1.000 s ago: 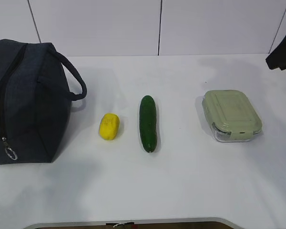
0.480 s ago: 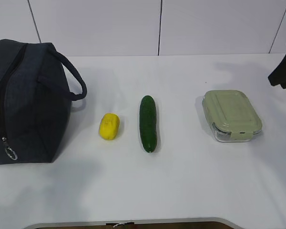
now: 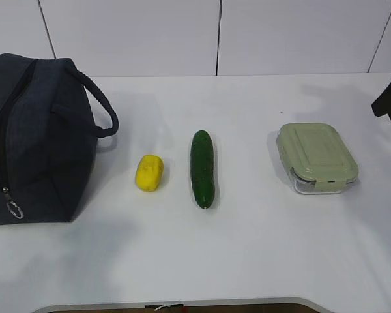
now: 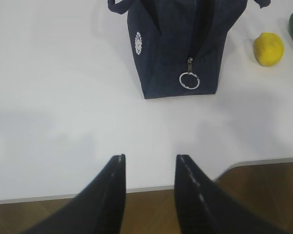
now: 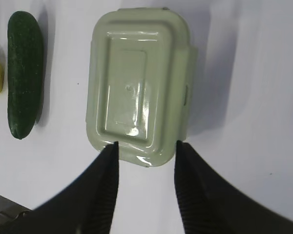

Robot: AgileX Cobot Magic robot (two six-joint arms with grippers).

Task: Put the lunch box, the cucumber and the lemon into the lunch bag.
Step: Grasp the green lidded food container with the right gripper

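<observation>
White desk [image 3: 260,261], pale panelled wall behind.

Exterior view: lunch bag [image 3: 32,140] zipped, at the left edge; lemon [image 3: 149,172] and cucumber [image 3: 202,168] mid-desk; lunch box [image 3: 317,157] toward the right edge.

Left wrist view: left gripper [image 4: 149,163], jaws parted, empty, over the near edge.

Right wrist view: right gripper [image 5: 145,148], jaws parted, empty, above the lunch box.

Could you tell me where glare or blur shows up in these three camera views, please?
Right wrist view: highlights glint on the lunch box lid, and the right tool looks soft. Left wrist view: the left tool is blurred, the lunch bag sharp. Exterior view: even light, soft shadows.
</observation>
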